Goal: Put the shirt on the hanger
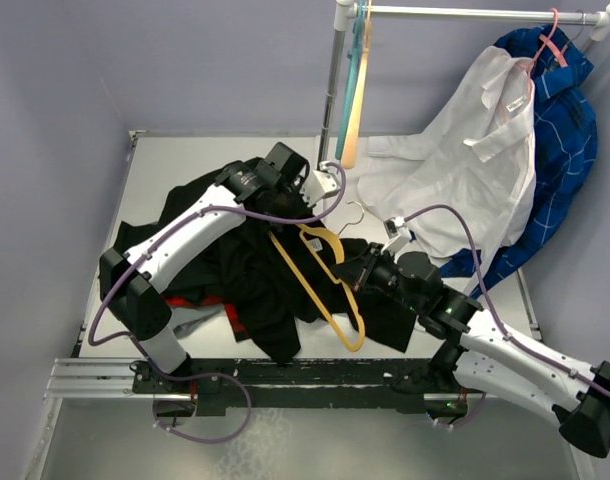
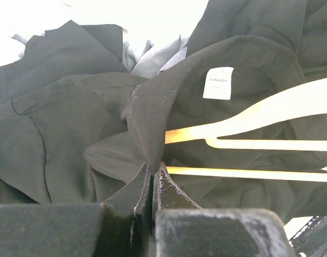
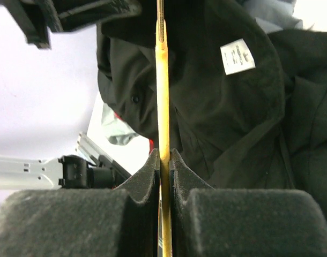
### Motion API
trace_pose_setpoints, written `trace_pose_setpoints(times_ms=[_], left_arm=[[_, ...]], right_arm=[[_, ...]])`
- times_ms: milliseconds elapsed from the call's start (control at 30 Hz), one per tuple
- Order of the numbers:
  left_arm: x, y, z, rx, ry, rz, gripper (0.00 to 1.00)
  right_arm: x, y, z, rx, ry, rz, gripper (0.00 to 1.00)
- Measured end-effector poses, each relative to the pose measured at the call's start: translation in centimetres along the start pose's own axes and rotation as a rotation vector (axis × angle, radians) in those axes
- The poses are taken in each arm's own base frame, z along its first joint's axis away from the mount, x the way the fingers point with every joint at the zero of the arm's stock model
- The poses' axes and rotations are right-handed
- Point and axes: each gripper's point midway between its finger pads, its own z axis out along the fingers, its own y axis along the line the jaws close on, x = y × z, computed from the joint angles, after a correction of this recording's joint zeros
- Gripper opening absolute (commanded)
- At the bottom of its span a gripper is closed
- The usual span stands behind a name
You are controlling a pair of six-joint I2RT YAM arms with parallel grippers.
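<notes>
Top view: large black long-sleeved button-up shirt (image 1: 250, 275) heaped mid-frame on the desk (image 1: 185, 160), thin yellow-orange triangular hanger (image 1: 330, 285) held up over it, only one end inside the collar, so I'd call it early. Left wrist: left pincer (image 2: 153, 170) closed, pinching the collar edge lower centre. Right wrist: right pincer (image 3: 164, 156) clamped on the hanger's thin bar, centre.

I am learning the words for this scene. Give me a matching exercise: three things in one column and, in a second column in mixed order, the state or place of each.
Things:
1. left tool
2. right tool
3. white shirt

States or places:
A. hangs from the rail
B. shut on the yellow hanger
C. shut on the black shirt

Pairs: 1-C, 2-B, 3-A
</notes>
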Motion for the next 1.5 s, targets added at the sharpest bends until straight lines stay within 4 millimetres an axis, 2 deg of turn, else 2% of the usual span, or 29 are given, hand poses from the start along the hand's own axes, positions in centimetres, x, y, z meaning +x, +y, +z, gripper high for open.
trace_pose_setpoints(times_ms=[233, 533, 867, 1133, 1500], left_arm=[[1.2, 1.0, -0.3, -0.074, 0.026, 0.011, 0.01], [0.7, 2.9, -1.2, -0.168, 0.020, 0.032, 0.01], [0.8, 5.4, -1.7, -0.272, 0.035, 0.055, 0.03], [0.8, 6.4, -2.1, -0.323, 0.042, 0.068, 0.05], [-0.3, 8.4, -3.4, -0.403, 0.022, 0.093, 0.10]], right_arm=[[-1.9, 1.2, -1.1, -0.003, -0.066, 0.003, 0.00], [-0.7, 1.6, -3.0, -0.010, -0.029, 0.055, 0.00], [1.2, 0.6, -3.3, 0.044, 0.030, 0.049, 0.00], [-0.3, 0.9, -4.4, 0.076, -0.012, 0.046, 0.00], [0.1, 0.8, -4.6, 0.098, 0.018, 0.038, 0.00]])
